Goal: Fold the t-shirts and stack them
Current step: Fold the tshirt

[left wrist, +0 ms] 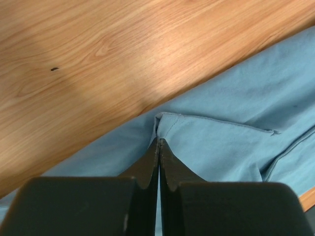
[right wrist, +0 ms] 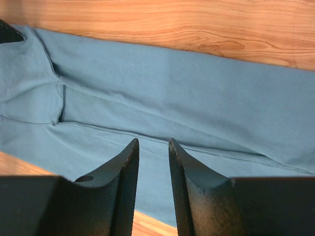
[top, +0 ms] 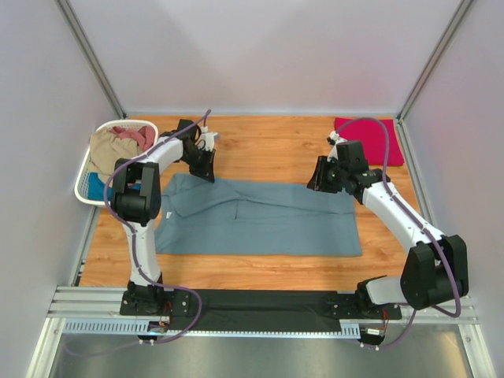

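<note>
The smooth wood-grain table [top: 276, 150] bears a soft grey-blue t-shirt [top: 268, 224], spread flat at centre with one flap folded over. The white slatted basket [top: 85, 167] sits far left, and a folded crimson t-shirt [top: 370, 143] lies far right. The left gripper [left wrist: 159, 142] is closed, pinching the grey-blue shirt's folded edge. The right gripper [right wrist: 153, 145] is narrowly parted over the fabric.

White slatted basket [top: 82, 179], wooden table [top: 268, 150]
</note>
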{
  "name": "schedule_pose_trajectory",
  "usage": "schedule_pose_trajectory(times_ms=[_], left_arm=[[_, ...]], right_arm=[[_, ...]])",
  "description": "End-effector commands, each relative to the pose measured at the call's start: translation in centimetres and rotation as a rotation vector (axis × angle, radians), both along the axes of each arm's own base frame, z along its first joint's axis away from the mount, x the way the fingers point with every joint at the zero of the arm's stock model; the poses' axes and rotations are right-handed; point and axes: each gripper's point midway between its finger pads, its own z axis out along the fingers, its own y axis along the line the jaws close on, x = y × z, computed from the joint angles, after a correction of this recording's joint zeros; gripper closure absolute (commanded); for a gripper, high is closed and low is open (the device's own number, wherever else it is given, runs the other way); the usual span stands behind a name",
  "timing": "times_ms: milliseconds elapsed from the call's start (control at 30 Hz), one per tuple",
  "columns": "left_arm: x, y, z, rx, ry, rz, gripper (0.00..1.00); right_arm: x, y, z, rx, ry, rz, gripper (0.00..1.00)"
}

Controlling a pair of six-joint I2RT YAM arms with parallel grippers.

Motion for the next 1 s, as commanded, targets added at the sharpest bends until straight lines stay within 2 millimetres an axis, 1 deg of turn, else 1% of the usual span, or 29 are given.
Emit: schedule_pose_trajectory(times_ms=[0,67,100,167,200,267,300,333,367,400,500,533,567,633,667,733,767,800,833,867,900,933,967], left_arm=[[0.5,-0.9,2.1,-0.009,-0.059,-0.013,1.0],[-0.2,-1.2,2.2,-0.004,-0.051,-0.007,1.0],[-0.3,-1.2,3.0,0.004,-0.067,0.0,1.0],[-1.2,-1.2,3.1,0.018,-0.054,-0.003,1.0],[-1.4,-1.2,3.8,0.026,-0.067,0.002,1.0],[-2.7,-1.3,3.8,0.041,-0.045,-0.001,1.0],[-3.0,-1.3,4.5,0.05,-0.057,0.001,1.0],[-3.6,-1.2,4.6,0.056,-0.047,-0.001,1.0],[-4.6,-1.4,4.2,0.068,-0.032,-0.009,1.0],[-5.1,-1.3,4.9,0.075,-0.041,-0.002,1.0],[-7.2,-1.5,4.9,0.09,-0.022,-0.005,1.0],[-7.9,-1.9,4.8,0.088,-0.014,-0.017,1.0],[-8.8,-2.1,4.4,0.091,0.005,-0.025,1.0],[-9.7,-2.2,4.5,0.104,0.004,-0.041,1.0],[-10.3,-2.4,4.2,0.111,0.02,-0.032,1.0],[-9.7,-2.0,4.1,0.144,-0.016,-0.011,1.0],[-9.3,-1.6,3.9,0.164,-0.035,0.0,0.97],[-7.8,-0.9,3.8,0.207,-0.096,0.03,0.93],[-7.1,-0.3,3.7,0.223,-0.109,0.049,0.87],[-6.0,-0.4,4.0,0.212,-0.119,0.052,0.83],[-5.4,-0.4,4.2,0.199,-0.118,0.054,0.79],[-4.4,-0.3,4.9,0.18,-0.127,0.062,0.71],[-3.8,-0.4,4.6,0.168,-0.124,0.061,0.69]], right_arm=[[0.3,-0.1,1.6,-0.009,-0.057,0.003,0.67],[0.2,-0.1,1.5,-0.009,-0.055,0.0,0.67],[0.2,-0.1,1.4,-0.008,-0.054,0.001,0.68],[0.0,-0.1,1.6,-0.005,-0.058,0.003,0.67],[0.0,-0.2,1.5,-0.006,-0.057,0.0,0.67],[-0.2,-0.3,1.8,-0.007,-0.067,0.0,0.67],[-0.2,-0.4,1.8,-0.01,-0.068,-0.002,0.67],[-0.3,-0.4,1.8,-0.012,-0.066,-0.001,0.67],[-0.4,-0.4,1.9,-0.013,-0.067,0.0,0.67],[-0.6,-0.5,2.0,-0.015,-0.068,0.003,0.66],[-0.9,-0.6,2.0,-0.019,-0.071,0.006,0.66],[-1.2,-0.8,1.8,-0.025,-0.065,0.005,0.66],[-1.3,-0.8,1.8,-0.025,-0.066,0.007,0.66],[-1.6,-1.0,1.9,-0.028,-0.069,0.005,0.66],[-1.8,-1.0,1.7,-0.03,-0.067,0.006,0.66],[-2.1,-1.1,2.0,-0.024,-0.072,0.006,0.66],[-2.3,-1.1,2.0,-0.023,-0.072,0.009,0.66],[-2.5,-1.0,1.8,-0.018,-0.066,0.011,0.66],[-2.7,-0.8,1.9,-0.006,-0.063,0.019,0.66],[-2.8,-0.7,2.1,0.003,-0.063,0.021,0.65],[-3.0,-0.5,1.9,0.009,-0.057,0.03,0.65],[-3.2,-0.4,2.1,0.019,-0.059,0.039,0.65],[-3.3,-0.5,2.2,0.013,-0.061,0.034,0.64]])
